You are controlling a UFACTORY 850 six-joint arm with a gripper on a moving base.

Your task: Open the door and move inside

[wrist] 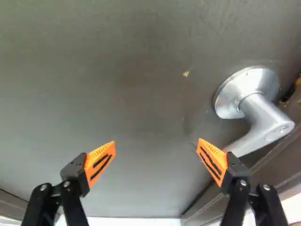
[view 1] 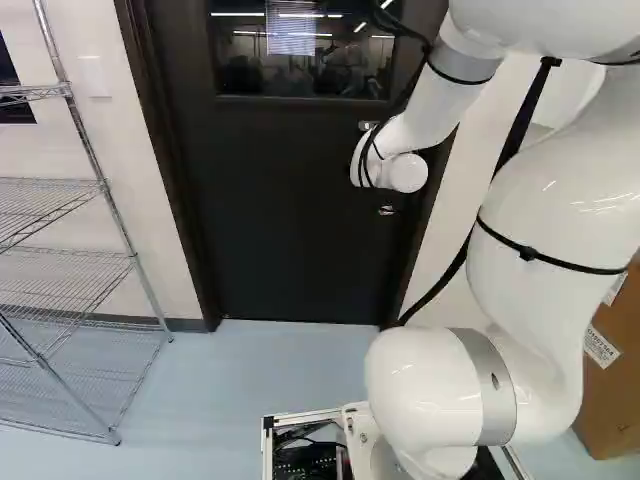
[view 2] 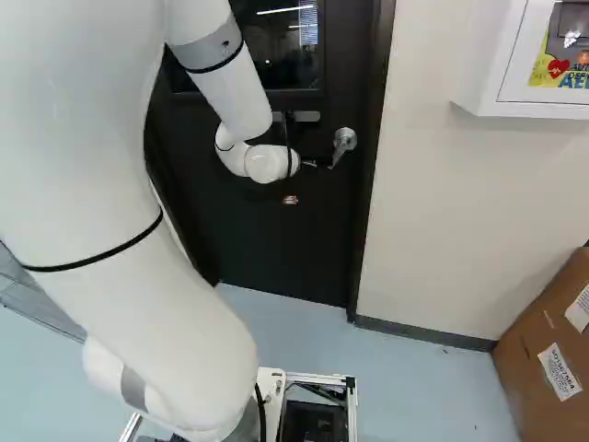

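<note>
My two orange-padded fingers stand spread wide before a dark door. Beyond one finger, on its outer side, a silver lever handle juts out, its free end near that fingertip; the door frame flanks the same side.

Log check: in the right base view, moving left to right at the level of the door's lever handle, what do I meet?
The arm's thick near link → its slimmer far end → the lever handle → the door frame → the pale wall.
</note>
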